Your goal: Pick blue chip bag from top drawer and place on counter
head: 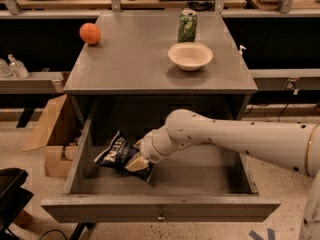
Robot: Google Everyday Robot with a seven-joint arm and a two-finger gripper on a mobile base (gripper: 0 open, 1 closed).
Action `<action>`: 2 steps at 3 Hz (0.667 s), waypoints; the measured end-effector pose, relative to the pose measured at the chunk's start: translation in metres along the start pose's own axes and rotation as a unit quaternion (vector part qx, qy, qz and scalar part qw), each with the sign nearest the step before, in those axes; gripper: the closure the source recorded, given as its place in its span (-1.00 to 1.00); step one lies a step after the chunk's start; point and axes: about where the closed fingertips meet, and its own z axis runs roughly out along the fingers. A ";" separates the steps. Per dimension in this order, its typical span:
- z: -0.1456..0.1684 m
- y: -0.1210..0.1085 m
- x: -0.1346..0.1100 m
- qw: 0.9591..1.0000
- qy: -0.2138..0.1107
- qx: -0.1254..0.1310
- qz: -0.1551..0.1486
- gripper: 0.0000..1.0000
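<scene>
The blue chip bag lies crumpled on the floor of the open top drawer, in its left half. My white arm reaches in from the right. My gripper is down on the bag's right end, touching it and covering part of it. The bag rests on the drawer floor. The grey counter is the cabinet top right above the drawer.
On the counter stand an orange at the far left, a green drink can at the back and a white bowl in front of it. A cardboard box sits left of the cabinet. A black object is at the lower left.
</scene>
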 end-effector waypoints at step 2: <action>0.000 0.000 0.000 1.000 0.000 0.000 0.000 1.00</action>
